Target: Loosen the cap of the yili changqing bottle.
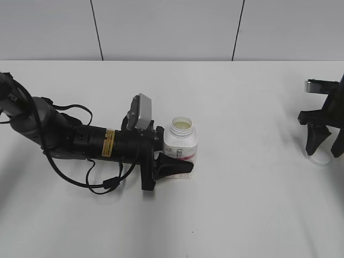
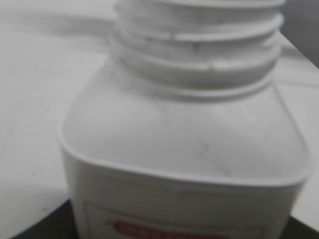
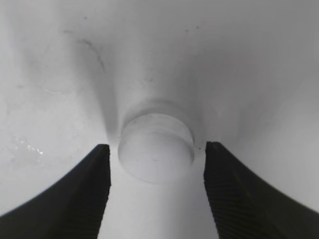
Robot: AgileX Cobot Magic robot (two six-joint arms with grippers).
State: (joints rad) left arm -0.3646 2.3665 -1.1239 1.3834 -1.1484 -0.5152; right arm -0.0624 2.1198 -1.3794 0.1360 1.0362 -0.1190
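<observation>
Cap sits on the table between the right gripper's spread jaws, untouched; left gripper clamps the bottle, label mostly hidden.

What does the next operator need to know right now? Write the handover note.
Left gripper: closed around the yili changqing bottle, holding it upright on the table.
Right gripper: open, with the cap lying on the table between its fingers, gaps on both sides.
Done: cap is fully off; the bottle's threaded neck is bare and the mouth is open.
Left: nothing on the cap; release the bottle and clear both arms.
</observation>
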